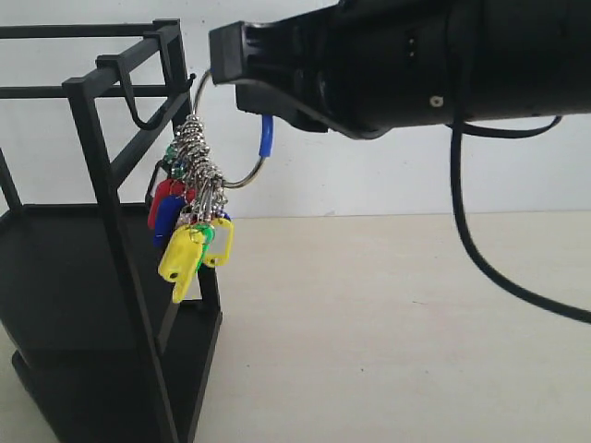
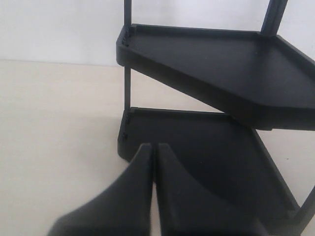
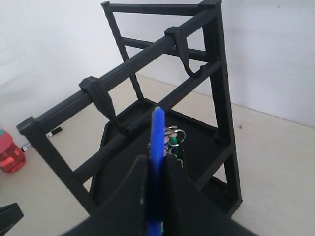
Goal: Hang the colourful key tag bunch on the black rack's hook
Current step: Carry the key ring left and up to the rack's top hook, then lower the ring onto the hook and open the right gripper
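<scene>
I am holding the colourful key tag bunch (image 1: 192,217) beside the black rack (image 1: 102,185), right gripper (image 3: 156,167) clamped on its ring, aiming to slip it over the hook (image 1: 137,113).

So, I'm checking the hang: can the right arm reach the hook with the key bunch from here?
Probably yes: the right pincer holds the key bunch just beside the hook, with nothing visible between them.

Rack (image 1: 55,277) black; tag bunch (image 1: 185,249) yellow, red, blue, green; sleeve (image 1: 267,137) blue.
</scene>
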Controlling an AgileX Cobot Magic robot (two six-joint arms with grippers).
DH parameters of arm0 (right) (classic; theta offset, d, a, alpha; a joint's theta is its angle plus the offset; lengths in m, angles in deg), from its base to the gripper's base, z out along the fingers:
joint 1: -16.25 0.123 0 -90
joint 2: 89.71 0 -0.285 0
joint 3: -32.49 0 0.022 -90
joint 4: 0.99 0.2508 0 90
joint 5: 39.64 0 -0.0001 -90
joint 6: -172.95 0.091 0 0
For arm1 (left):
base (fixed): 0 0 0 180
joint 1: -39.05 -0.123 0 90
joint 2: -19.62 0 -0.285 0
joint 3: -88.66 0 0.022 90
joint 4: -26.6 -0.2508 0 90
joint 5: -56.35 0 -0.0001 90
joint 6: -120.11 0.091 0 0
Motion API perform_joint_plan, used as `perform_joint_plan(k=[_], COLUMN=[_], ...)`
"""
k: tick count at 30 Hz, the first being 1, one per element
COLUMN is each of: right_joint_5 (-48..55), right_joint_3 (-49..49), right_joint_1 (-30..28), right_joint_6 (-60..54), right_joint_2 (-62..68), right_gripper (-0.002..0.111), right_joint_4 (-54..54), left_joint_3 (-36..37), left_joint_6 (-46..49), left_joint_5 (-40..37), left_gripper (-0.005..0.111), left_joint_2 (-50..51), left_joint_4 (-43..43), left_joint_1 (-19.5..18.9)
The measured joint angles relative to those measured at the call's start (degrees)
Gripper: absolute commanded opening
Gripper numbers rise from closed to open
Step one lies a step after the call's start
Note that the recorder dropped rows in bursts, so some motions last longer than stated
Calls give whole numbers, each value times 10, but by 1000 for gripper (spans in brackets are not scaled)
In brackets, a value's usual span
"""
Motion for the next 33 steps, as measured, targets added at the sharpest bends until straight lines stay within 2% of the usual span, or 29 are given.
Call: perform_joint_plan(k=[8, 14, 33], right_joint_5=[-39, -67, -62], right_joint_3=[0, 0, 0], right_joint_1=[14, 46, 58], right_joint_6=[0, 0, 12], right_joint_2=[24, 26, 36], right_gripper=[0, 0, 0], right_joint_4=[1, 1, 1], left_joint_3=[0, 0, 0], left_joint_6=[0, 0, 0], left_joint_5=[0, 0, 0], left_gripper=[4, 4, 4], left_joint_2=[0, 0, 0], left_joint_4=[0, 0, 0], left_joint_1=[0, 0, 0])
